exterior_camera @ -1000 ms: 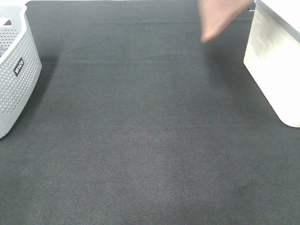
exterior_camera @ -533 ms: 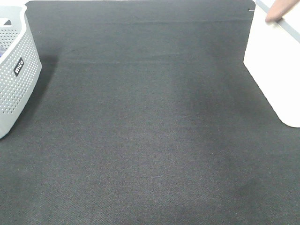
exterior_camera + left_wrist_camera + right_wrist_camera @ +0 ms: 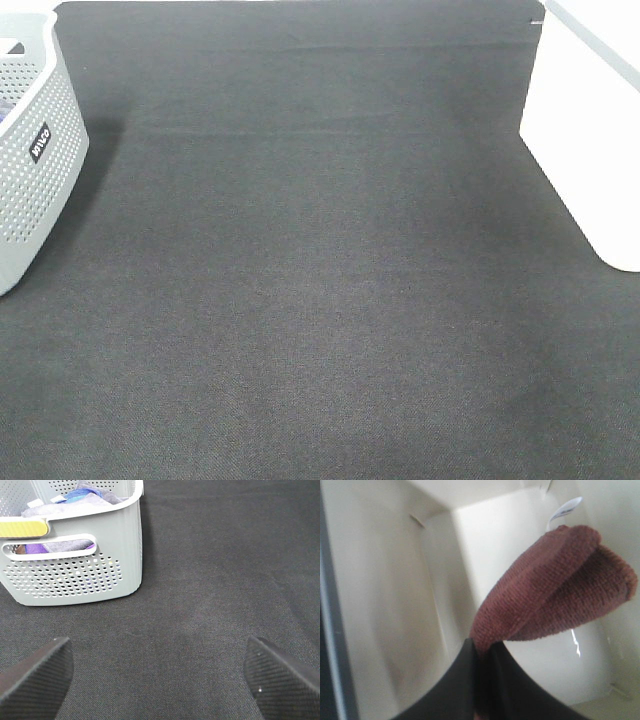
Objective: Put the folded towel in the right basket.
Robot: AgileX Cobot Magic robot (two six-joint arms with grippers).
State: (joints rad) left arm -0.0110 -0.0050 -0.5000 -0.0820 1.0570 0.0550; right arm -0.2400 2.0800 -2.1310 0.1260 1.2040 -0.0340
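Most looks done: right jaws, clamped on the folded towel (image 3: 555, 580), hang inside the right basket (image 3: 385, 605); only release remains. Left jaws gape empty.

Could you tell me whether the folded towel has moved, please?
Yes: the reddish-brown terry towel went rightward across the white plastic basket's rim, leaving the overhead view; the right fingers hold it inside.

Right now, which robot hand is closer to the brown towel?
Right. The right gripper is pinching the folded towel inside the right basket. The left gripper hangs open over the black mat near the grey basket, touching nothing.
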